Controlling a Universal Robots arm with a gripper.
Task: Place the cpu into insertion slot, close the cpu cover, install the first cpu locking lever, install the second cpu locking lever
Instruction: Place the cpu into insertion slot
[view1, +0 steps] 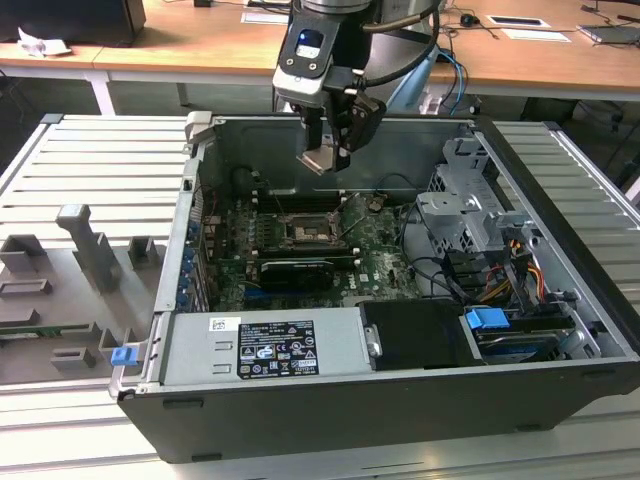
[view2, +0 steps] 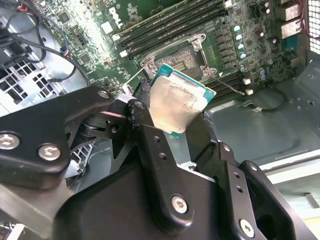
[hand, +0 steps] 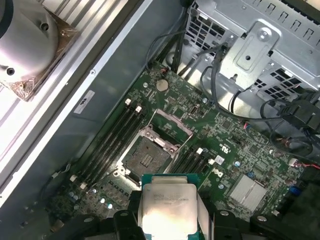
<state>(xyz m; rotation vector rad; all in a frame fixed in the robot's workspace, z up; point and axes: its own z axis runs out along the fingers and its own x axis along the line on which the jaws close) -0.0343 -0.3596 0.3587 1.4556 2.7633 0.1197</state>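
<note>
My gripper (view1: 326, 150) hangs above the open computer case, shut on the cpu (view1: 321, 160), a flat square chip with a pale metal face. In both wrist views the cpu (view2: 176, 102) (hand: 167, 200) sits clamped by its edges between the black fingers (view2: 144, 107). The insertion slot (view1: 304, 232) (hand: 146, 158) (view2: 184, 59) lies bare on the green motherboard, well below the chip. The cpu cover (hand: 171, 124) seems tipped up at the slot's far side. Two thin wire levers (view2: 231, 86) stand swung away from the slot.
Long black memory strips (hand: 112, 142) flank the slot on both sides. A silver drive cage (view1: 470, 215) with black cables (view1: 430, 270) fills the exterior view's right of the case, a power supply (view1: 270, 345) its front. A grey fixture plate (view1: 70, 290) lies to the left.
</note>
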